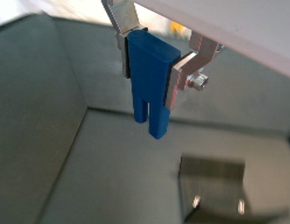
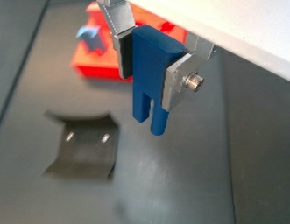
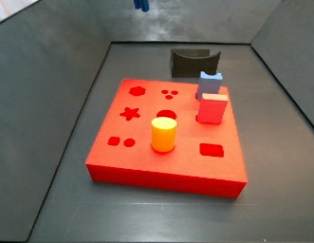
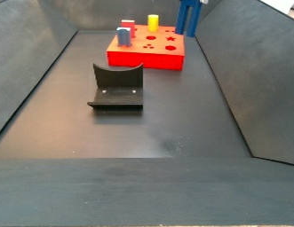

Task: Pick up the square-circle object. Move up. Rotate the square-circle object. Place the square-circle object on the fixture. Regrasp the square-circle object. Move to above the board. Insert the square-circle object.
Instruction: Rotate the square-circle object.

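My gripper point(image 1: 153, 74) is shut on the square-circle object point(image 1: 150, 87), a dark-blue flat piece that hangs upright with its two peg legs pointing down. Both wrist views show it between the silver fingers point(image 2: 180, 80). It is high in the air, clear of everything. The fixture point(image 2: 82, 144) stands on the dark floor below and to one side of it. In a side view the piece point(image 4: 188, 16) hangs near the far right of the red board point(image 4: 149, 55). Only its tip point(image 3: 142, 4) shows at the frame's upper edge in a side view. The fixture point(image 4: 117, 87) stands between the board and the near floor.
On the board point(image 3: 172, 161) stand a yellow cylinder point(image 3: 163, 133), a red block and a light-blue block. Shaped holes mark the board's top. Sloping grey walls point(image 4: 226, 80) ring the floor on all sides.
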Motion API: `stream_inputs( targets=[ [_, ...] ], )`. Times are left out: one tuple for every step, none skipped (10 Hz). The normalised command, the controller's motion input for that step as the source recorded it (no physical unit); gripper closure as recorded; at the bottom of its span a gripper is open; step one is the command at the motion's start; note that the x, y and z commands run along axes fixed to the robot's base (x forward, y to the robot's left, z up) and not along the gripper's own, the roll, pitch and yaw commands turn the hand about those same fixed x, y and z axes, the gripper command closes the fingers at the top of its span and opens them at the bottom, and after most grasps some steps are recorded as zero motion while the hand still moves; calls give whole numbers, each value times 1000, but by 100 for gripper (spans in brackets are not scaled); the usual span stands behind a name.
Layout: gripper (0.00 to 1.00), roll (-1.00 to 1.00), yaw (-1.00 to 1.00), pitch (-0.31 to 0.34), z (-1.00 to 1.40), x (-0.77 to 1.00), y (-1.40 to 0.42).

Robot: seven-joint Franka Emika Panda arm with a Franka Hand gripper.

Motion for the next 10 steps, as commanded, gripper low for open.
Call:
stream_inputs(
  targets=[
    [100, -776, -736, 508, 28, 32, 24],
    [100, -545, -484, 435, 31, 59, 17],
    [100, -356, -292, 339, 9, 82, 13],
    [100, -237, -169, 245, -10, 84, 15],
    [100, -28, -1000, 28, 0, 28, 9],
    [100, -23, -1000, 19, 1, 3, 9],
    [100, -24, -1000, 19, -2, 0, 10],
    [100, -25, -1000, 20, -2, 0, 10],
    [100, -27, -1000, 21, -2, 0, 10],
    [100, -28, -1000, 22, -2, 1, 10]
  ],
)
